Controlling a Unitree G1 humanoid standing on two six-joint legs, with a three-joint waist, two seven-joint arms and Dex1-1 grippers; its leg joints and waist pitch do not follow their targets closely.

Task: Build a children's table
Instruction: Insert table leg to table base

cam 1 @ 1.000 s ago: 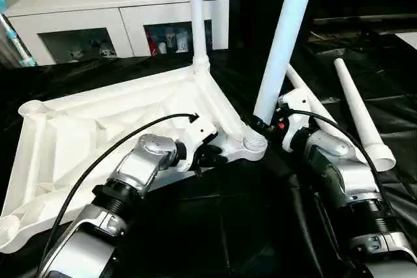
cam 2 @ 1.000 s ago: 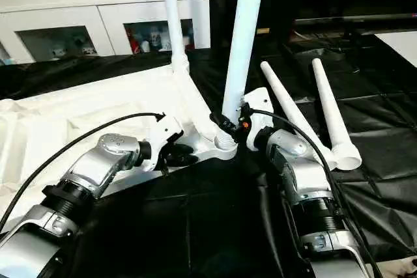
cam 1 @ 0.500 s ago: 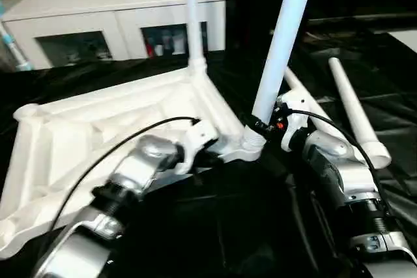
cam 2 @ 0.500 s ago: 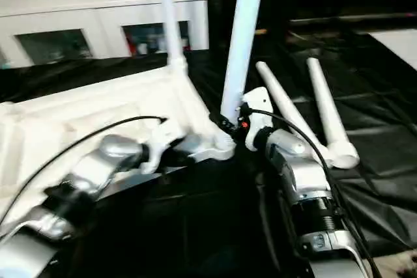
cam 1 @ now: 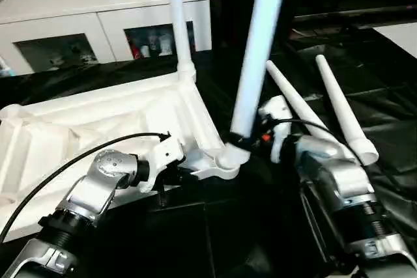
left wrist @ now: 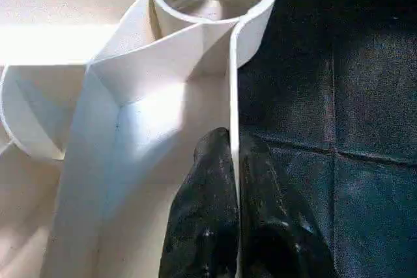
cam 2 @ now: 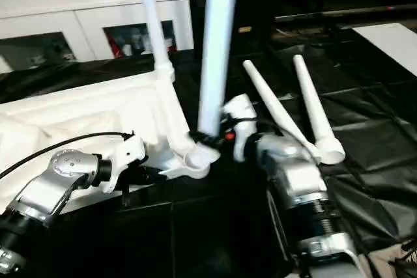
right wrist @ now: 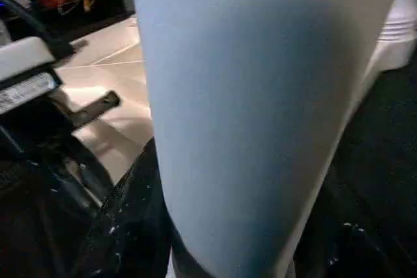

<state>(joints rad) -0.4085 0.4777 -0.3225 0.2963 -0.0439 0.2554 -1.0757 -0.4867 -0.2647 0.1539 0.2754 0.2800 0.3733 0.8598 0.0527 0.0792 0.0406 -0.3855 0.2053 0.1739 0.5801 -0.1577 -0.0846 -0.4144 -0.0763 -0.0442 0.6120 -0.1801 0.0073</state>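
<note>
The children's table top [cam 1: 78, 128] lies upside down on the black sheet. One white leg [cam 1: 174, 11] stands upright in its far corner socket. A second leg [cam 1: 257, 50] is held, leaning a little, with its end at the mouth of the near right corner socket [cam 1: 225, 157], and my right gripper [cam 1: 246, 140] is shut on it just above the socket; the right wrist view has the leg [right wrist: 260, 109] between the black fingers [right wrist: 124, 226]. My left gripper [left wrist: 229, 144] is shut on the top's thin rim [left wrist: 232, 83] close to that socket. Two loose legs [cam 1: 296, 105] [cam 1: 342, 112] lie to the right.
A white cabinet [cam 1: 98, 4] with glass doors and small items on top stands behind the table. The black sheet [cam 1: 260, 239] covers the big table around and in front of the top. A pale surface [cam 1: 401, 30] shows at the far right.
My left gripper's fingers have closed onto the rim of the table top. The camera has shifted, so the whole picture sits differently. The right gripper keeps its hold on the leg.
</note>
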